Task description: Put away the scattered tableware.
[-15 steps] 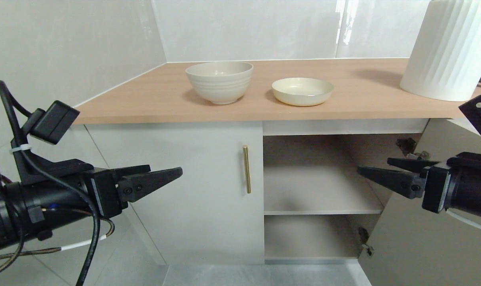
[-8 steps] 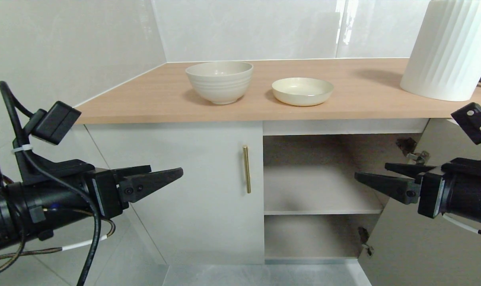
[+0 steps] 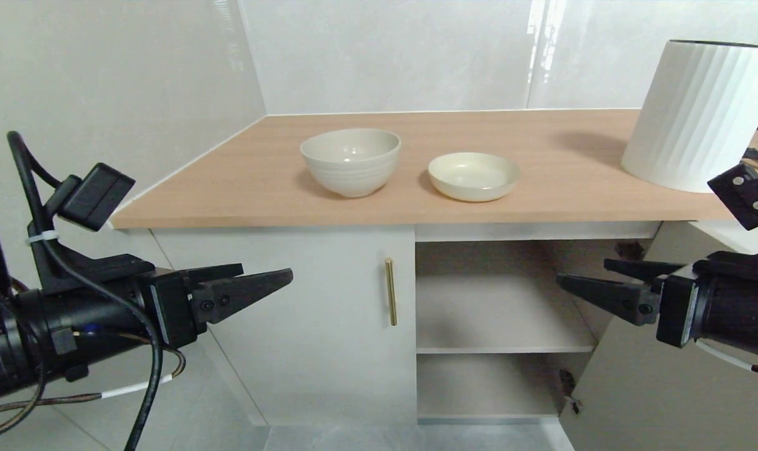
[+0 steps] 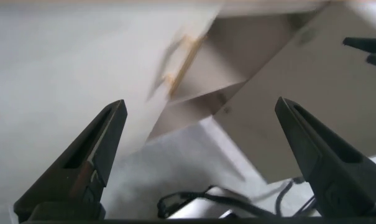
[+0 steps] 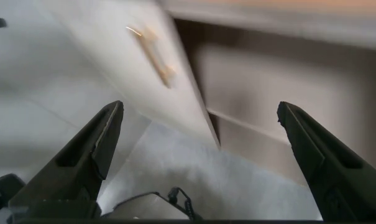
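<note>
Jaws apart on my 2 arms: left gripper [image 3: 266, 272] and right gripper [image 3: 581, 271] hang empty before the cabinet [image 3: 291, 313], which I see open on the right. Higher and farther, bowl [image 3: 350, 161] and shallow dish [image 3: 473, 176] sit side by side on the countertop [image 3: 228, 194].

The head camera looked forward and down at the tabletop [image 3: 560, 188]; both lower wrist cameras shared its view of the brass door handle [image 3: 390, 292].
</note>
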